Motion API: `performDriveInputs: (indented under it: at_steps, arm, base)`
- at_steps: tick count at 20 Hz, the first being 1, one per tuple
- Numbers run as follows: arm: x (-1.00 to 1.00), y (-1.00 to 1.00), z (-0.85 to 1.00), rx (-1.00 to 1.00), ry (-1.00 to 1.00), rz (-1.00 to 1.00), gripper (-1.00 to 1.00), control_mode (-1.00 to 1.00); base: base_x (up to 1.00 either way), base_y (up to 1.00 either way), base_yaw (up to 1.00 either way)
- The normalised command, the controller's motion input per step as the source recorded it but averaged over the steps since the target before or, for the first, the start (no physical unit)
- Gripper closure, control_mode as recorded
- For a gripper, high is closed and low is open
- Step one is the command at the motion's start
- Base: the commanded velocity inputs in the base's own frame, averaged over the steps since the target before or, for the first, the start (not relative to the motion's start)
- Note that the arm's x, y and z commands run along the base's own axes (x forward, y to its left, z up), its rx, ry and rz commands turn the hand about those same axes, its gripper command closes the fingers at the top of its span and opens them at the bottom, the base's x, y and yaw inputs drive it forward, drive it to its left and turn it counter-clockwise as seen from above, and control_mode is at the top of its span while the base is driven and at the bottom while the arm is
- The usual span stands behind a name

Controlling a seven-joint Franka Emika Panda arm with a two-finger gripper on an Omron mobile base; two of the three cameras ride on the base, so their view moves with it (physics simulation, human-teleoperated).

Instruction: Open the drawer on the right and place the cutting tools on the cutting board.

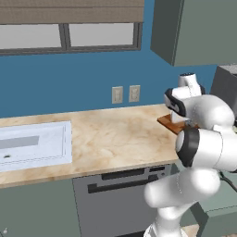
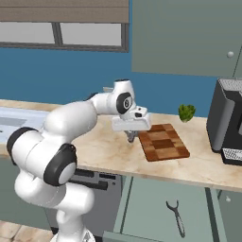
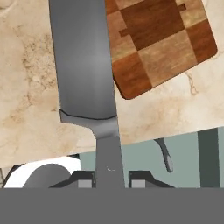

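Knife [image 3: 85,65], grey-bladed with a narrow grey neck, runs up the middle of the hand view from the bottom edge to the top, and the claw [image 3: 108,180] is pinched shut on its lower end between the two dark finger tips. The blade's right edge overlaps the left side of the checkered cutting board [image 3: 162,41], which fills the upper right of that frame; whether blade and board touch cannot be told.

In the right base view the claw [image 2: 131,136] hangs just beside the left edge of the cutting board [image 2: 163,142], near the frame's centre, over the marbled table [image 2: 104,151].

Below the table's front edge, at the lower centre of the right base view, the drawer [image 2: 156,208] stands pulled out, with a slim dark pair of tongs-like cutting tool [image 2: 176,216] lying inside it. The same tool [image 3: 164,155] shows at the lower right of the hand view.

A dark grey dishwasher front [image 2: 92,182] sits left of the drawer. A small green plant [image 2: 186,112] stands behind the board, and a dark appliance [image 2: 227,120] occupies the right edge. A white sink [image 1: 32,146] lies at the left of the left base view.
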Motion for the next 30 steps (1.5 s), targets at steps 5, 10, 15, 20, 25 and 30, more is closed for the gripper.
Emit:
performDriveInputs:
  at_steps: [5, 10, 15, 20, 25, 30]
  arm:
    - [0.36, -0.25, -0.51, 0.03, 0.00, 0.00, 1.00, -1.00]
    - [0.22, -0.28, -0.31, 0.04, 0.00, 0.00, 1.00, -1.00]
    - [0.24, -0.31, -0.22, 0.02, 0.00, 0.00, 1.00, -1.00]
    - [0.23, -0.16, -0.18, 0.01, 0.00, 0.00, 1.00, -1.00]
    - [0.20, -0.11, -0.25, 0.00, 0.00, 0.00, 1.00, -1.00]
    - [0.19, -0.20, -0.29, 0.00, 0.00, 0.00, 1.00, -1.00]
  base:
    - [0.00, 0.00, 0.00]
    - [0.00, 0.00, 0.00]
    - [0.00, 0.00, 0.00]
    - [0.00, 0.00, 0.00]
    - [0.00, 0.00, 0.00]
    - [0.00, 0.00, 0.00]
